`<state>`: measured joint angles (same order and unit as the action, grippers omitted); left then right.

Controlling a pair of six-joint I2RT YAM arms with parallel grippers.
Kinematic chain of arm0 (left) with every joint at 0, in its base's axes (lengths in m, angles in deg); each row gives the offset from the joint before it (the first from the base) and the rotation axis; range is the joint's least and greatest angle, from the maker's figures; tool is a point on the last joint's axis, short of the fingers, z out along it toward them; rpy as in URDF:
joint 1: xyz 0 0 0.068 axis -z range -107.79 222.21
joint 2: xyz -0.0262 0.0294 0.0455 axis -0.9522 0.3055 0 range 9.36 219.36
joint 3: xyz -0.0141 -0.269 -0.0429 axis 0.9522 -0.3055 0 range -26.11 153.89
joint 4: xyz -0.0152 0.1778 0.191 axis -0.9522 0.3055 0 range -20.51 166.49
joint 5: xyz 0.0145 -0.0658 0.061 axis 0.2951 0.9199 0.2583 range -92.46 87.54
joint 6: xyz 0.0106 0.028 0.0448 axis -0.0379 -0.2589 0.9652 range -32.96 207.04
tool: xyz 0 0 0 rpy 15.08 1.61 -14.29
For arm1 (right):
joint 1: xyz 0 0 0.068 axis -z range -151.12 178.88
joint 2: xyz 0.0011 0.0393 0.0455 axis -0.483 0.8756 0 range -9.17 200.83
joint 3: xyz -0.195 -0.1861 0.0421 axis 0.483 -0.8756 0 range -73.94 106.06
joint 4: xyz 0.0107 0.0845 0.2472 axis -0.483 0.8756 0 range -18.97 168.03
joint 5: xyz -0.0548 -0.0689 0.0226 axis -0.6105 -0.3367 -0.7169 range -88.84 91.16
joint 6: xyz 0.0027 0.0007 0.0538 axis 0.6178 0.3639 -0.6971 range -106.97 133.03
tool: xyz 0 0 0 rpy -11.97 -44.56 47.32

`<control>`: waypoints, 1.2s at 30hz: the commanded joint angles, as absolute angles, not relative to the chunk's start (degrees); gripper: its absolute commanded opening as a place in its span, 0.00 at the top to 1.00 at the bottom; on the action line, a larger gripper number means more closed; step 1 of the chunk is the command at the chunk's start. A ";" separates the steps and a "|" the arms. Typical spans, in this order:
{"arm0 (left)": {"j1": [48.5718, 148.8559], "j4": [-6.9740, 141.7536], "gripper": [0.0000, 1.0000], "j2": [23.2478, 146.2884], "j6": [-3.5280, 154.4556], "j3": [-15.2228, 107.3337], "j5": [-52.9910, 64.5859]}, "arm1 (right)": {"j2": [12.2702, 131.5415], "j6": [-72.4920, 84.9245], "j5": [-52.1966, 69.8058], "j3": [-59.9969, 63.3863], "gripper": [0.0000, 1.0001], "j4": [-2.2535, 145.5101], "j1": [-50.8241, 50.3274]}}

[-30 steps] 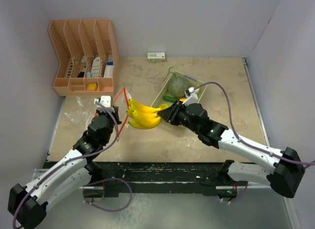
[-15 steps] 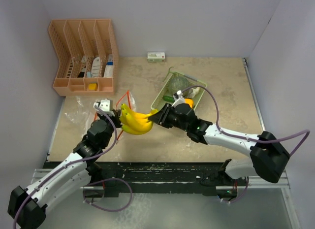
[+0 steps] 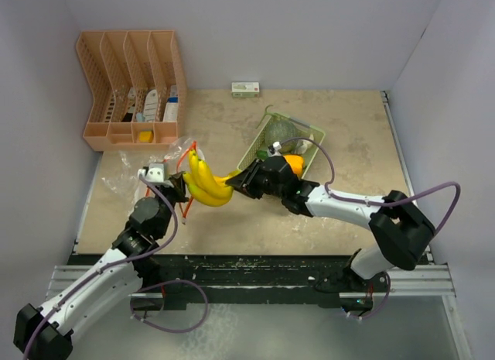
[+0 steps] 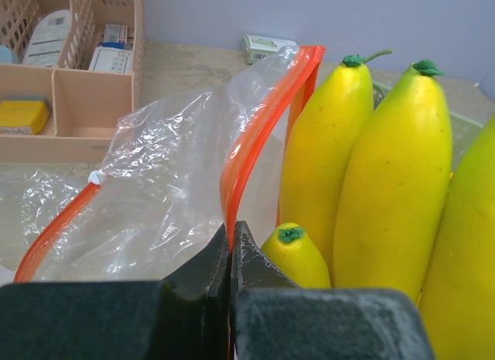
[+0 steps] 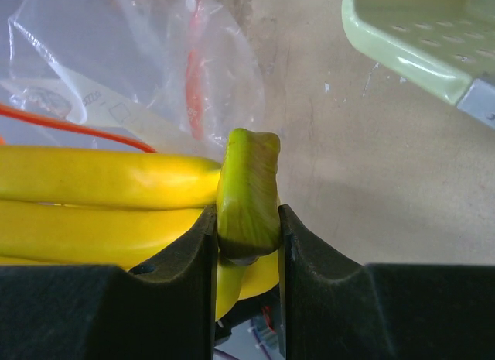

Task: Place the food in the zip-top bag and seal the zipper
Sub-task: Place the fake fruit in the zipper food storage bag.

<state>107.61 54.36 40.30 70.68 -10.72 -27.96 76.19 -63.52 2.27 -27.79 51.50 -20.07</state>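
The right tool [image 5: 247, 213] clamps the green stem of the banana bunch [image 3: 203, 183], holding it above the table [image 3: 348, 143] at the mouth of the zip-top bag [image 4: 170, 197]. The bag's orange zipper edge is pinched in the closed left tool [image 4: 232, 248]. Whether the fruit's tips have passed the opening is hard to tell through the crinkled plastic. The right arm covers part of the green basket [image 3: 249, 149]; only the netted melon [image 3: 282, 132] and the orange [image 3: 293, 163] bell pepper show clearly. Faint print on the bag, the small box [image 3: 245, 88] at the table's far edge and the packets [image 4: 50, 35] in the peach organizer [image 3: 128, 89] are too small to read.
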 commanded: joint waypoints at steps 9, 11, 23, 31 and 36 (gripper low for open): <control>108.33 54.72 1.00 31.22 67.83 -8.04 -20.34 | 81.59 -61.98 -0.19 -22.78 1.00 56.38 -20.87; 108.30 54.18 1.00 31.71 68.11 -7.80 -20.39 | 82.04 -61.43 -1.13 -22.53 1.00 57.26 -20.87; 108.33 47.11 1.00 40.87 65.69 -11.47 -16.20 | 79.73 -59.10 -3.64 -21.87 1.00 59.08 -20.89; 108.27 48.43 1.00 41.26 64.89 -12.96 -14.36 | 79.29 -54.74 -10.71 -19.05 1.00 67.57 -20.87; 108.33 48.69 1.00 42.27 63.90 -12.20 -11.38 | 79.08 -52.08 -18.98 -15.81 1.00 73.35 -20.87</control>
